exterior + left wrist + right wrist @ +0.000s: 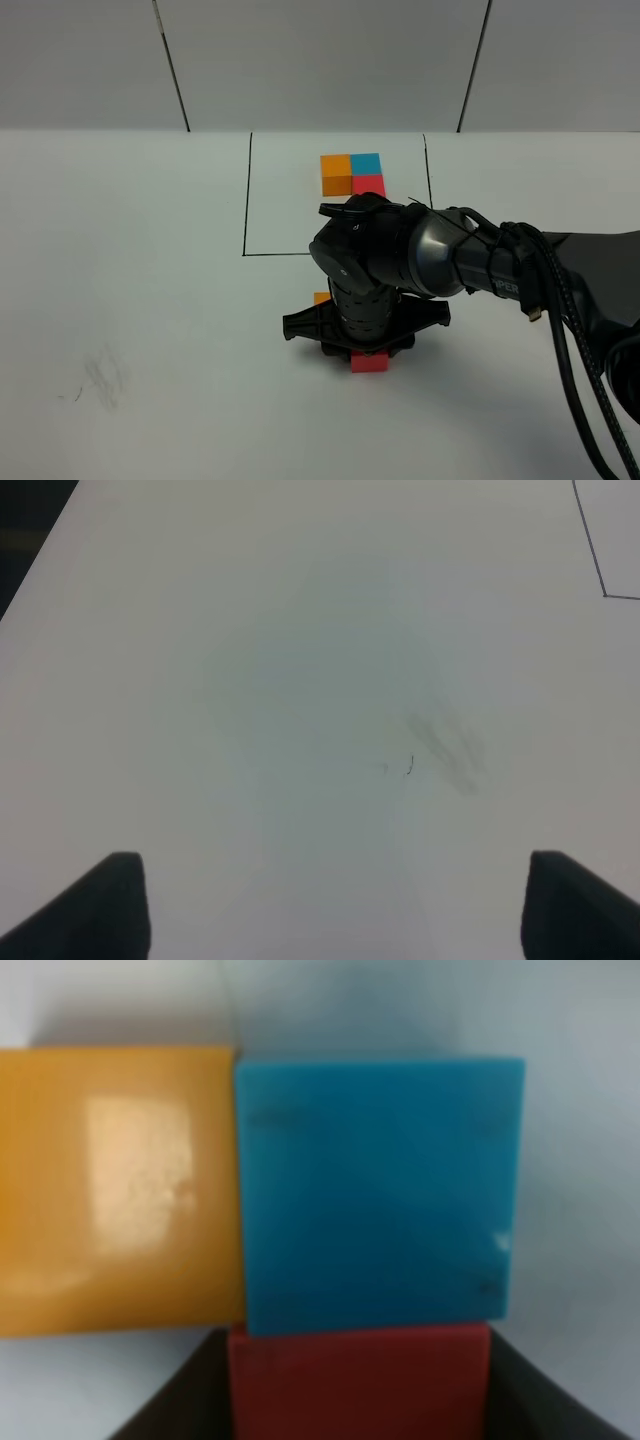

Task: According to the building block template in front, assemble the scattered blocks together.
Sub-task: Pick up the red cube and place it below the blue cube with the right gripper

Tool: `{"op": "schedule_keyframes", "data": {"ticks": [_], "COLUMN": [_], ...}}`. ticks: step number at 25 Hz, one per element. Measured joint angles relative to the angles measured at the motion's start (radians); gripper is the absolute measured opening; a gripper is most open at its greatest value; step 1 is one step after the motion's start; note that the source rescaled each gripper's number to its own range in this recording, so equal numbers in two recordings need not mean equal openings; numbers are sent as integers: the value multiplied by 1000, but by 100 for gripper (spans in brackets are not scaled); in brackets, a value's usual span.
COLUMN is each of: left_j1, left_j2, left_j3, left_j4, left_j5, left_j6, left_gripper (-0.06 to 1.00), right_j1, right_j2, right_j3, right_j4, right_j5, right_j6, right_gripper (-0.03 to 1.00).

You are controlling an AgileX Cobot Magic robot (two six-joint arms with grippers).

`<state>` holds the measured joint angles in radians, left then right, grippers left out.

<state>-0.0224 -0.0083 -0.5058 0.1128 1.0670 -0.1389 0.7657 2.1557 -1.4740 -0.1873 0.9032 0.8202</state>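
Note:
The building block template is an L of orange (335, 173), blue (365, 162) and red (369, 185) cubes inside a black drawn frame (246, 200). My right gripper (366, 348) reaches down over the scattered blocks below the frame. There only an orange corner (321, 298) and the red cube (369, 363) show. In the right wrist view the orange cube (120, 1190) touches the blue cube (375, 1195), and the red cube (360, 1370) sits against the blue one, held between the dark fingers (185, 1400). My left gripper (330, 910) is open and empty over bare table.
The right arm and its cables (560, 300) cross the right side of the white table. A grey smudge (105, 378) marks the table at front left; it also shows in the left wrist view (445, 750). A corner of the black frame (592, 555) shows there too.

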Motion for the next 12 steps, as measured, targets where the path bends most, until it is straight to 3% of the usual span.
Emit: {"op": "schedule_keyframes", "data": {"ticks": [5, 12], "left_j1": [0, 0], "left_j2": [0, 0], "left_j3": [0, 0], "left_j4": [0, 0], "left_j5": [0, 0], "left_j6": [0, 0], "left_gripper": [67, 67], "right_j1": [0, 0], "right_j2": [10, 10], "right_j3": [0, 0], "right_j4": [0, 0], "right_j5": [4, 7], "right_j6": [-16, -20], "right_gripper": [37, 47]}}
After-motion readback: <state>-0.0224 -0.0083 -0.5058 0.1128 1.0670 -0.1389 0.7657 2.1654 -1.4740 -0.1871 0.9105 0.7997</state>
